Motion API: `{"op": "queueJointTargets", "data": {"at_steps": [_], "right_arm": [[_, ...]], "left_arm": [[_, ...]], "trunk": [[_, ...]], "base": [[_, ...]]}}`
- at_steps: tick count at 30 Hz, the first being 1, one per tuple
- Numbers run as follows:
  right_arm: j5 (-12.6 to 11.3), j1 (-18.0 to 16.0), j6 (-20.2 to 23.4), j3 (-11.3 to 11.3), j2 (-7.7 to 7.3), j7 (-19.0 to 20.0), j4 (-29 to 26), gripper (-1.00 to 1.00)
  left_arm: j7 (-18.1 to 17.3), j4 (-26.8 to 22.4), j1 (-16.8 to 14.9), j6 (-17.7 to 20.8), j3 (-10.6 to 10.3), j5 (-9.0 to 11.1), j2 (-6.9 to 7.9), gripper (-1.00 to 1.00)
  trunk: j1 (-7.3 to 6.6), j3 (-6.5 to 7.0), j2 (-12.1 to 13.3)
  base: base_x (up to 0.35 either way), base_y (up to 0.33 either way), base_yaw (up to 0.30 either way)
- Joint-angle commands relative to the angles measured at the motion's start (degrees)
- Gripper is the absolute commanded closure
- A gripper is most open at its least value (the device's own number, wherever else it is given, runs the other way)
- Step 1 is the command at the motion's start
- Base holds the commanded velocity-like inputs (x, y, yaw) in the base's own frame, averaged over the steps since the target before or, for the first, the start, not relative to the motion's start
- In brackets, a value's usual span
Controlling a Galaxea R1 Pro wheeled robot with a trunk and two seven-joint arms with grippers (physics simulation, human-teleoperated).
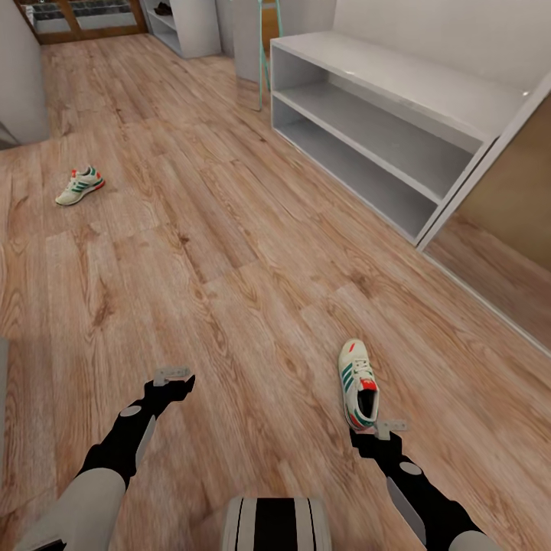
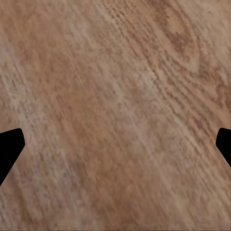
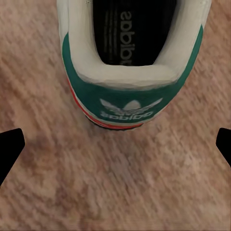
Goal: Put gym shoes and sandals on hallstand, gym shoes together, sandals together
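One white gym shoe [image 1: 358, 383] with green stripes lies on the wood-plank corridor floor [image 1: 229, 252], toe pointing away from me. My right gripper [image 1: 390, 425] hovers open just behind its heel; the right wrist view has the green heel [image 3: 130, 91] close ahead between the spread fingertips [image 3: 9, 149], untouched. A second gym shoe [image 1: 79, 186] rests far off at the left. My left gripper [image 1: 171, 376] is open over bare planks [image 2: 115, 115]. The light-grey hallstand [image 1: 398, 99] stands at the upper right, its top and two shelves bare. The sandals are out of view.
A brown panel [image 1: 513, 191] with a pale frame stands right of the hallstand. A teal-legged stand [image 1: 268, 38] and grey cabinets [image 1: 184, 23] sit at the far end. A grey wall corner [image 1: 19, 76] juts in at the left. Wide floor lies between me and the rack.
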Motion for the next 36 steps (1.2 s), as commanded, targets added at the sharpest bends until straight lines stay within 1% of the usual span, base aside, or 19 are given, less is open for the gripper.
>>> {"op": "queueJointTargets", "data": {"at_steps": [1,8,25,33,36], "right_arm": [[-0.57,-0.03,-0.17,0.48,-0.08,-0.42,-0.02,-1.00],[-0.57,-0.03,-0.17,0.48,-0.08,-0.42,-0.03,-1.00],[-0.57,-0.03,-0.18,0.48,-0.08,-0.42,-0.11,-1.00],[-0.57,-0.03,-0.18,0.43,-0.08,-0.42,-0.11,-1.00],[-0.57,-0.03,-0.18,0.41,-0.08,-0.42,-0.11,-1.00]], "left_arm": [[-0.48,-0.09,-0.04,0.17,0.35,-0.49,-0.08,-1.00],[-0.43,-0.09,-0.06,0.02,0.28,-0.49,-0.11,-1.00],[-0.45,-0.18,-0.09,0.03,0.18,-0.49,-0.07,-1.00],[-0.66,-2.97,0.16,0.31,0.09,-0.43,-0.13,-1.00],[-0.67,-3.15,0.17,0.32,0.09,-0.43,-0.14,-1.00]], "trunk": [[0.00,-0.03,-0.01],[0.00,-0.03,-0.01],[0.00,-0.03,-0.01],[0.00,-0.03,-0.01],[0.00,-0.03,-0.01]], "base": [[0.114,0.000,0.000],[0.128,0.000,0.000],[0.013,0.000,0.000],[0.004,0.000,0.000],[0.000,0.000,0.000]]}}
